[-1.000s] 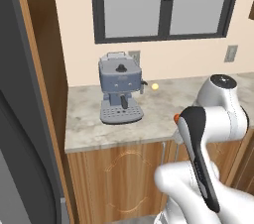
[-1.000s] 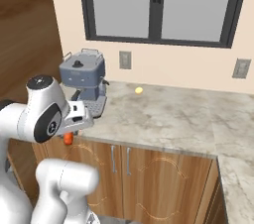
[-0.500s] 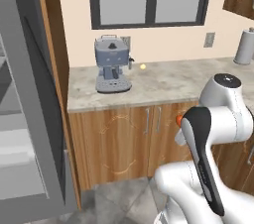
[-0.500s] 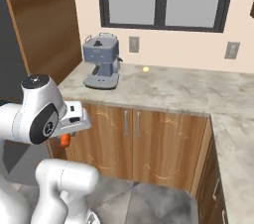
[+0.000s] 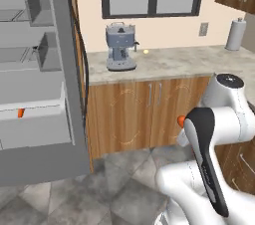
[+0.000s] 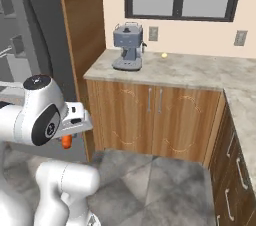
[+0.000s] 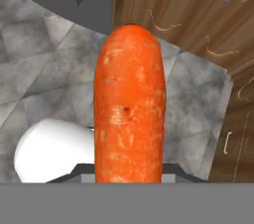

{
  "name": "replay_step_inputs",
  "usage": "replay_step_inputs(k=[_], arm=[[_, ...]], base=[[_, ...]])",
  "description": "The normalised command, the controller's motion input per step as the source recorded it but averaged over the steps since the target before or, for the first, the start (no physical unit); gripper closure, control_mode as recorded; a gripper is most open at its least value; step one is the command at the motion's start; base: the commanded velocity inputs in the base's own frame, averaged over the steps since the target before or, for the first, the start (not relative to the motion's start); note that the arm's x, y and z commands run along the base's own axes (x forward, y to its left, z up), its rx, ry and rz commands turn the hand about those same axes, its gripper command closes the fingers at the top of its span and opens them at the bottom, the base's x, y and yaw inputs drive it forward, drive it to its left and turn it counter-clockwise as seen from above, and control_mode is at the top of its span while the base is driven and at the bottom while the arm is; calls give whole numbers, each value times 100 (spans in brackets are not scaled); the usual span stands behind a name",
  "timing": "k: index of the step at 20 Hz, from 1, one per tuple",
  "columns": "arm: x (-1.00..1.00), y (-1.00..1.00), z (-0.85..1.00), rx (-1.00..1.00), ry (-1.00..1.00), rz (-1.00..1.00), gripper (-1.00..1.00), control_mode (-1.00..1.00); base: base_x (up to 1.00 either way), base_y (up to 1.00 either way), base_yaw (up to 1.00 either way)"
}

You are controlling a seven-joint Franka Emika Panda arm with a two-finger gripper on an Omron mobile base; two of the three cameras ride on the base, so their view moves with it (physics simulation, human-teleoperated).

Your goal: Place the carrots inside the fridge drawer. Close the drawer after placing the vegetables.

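Now claw (image 6: 66, 137) pinching carrot (image 7: 129, 104), which juts lengthwise straight out past fingertips.

The open grey fridge door (image 5: 69, 69) stands between the wooden cabinets (image 5: 144, 109) and the pale grey fridge drawer (image 5: 32, 124); the grey tiled floor (image 5: 114, 179) before them is free.

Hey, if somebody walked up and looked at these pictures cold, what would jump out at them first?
The big orange carrot held in the gripper, standing straight up the middle of the hand view over the grey tile floor. Next, the open fridge on the left, with its pale fridge drawer and a second carrot showing as an orange speck there. Then the grey coffee machine on the stone counter, under the window.
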Motion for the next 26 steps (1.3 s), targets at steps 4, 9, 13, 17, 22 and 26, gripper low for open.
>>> replay_step_inputs(k=[4, 9, 13, 17, 22, 26], arm=[[0, 0, 0, 0, 0, 0, 100, 100], [0, 0, 0, 0, 0, 0, 100, 100], [0, 0, 0, 0, 0, 0, 100, 100], [0, 0, 0, 0, 0, 0, 100, 100], [0, 0, 0, 0, 0, 0, 100, 100], [0, 0, 0, 0, 0, 0, 100, 100]], base=[[-75, 91, 0], [-37, 100, 0], [-1, 100, 0], [20, 100, -1], [62, 72, 0], [80, 4, 6]])
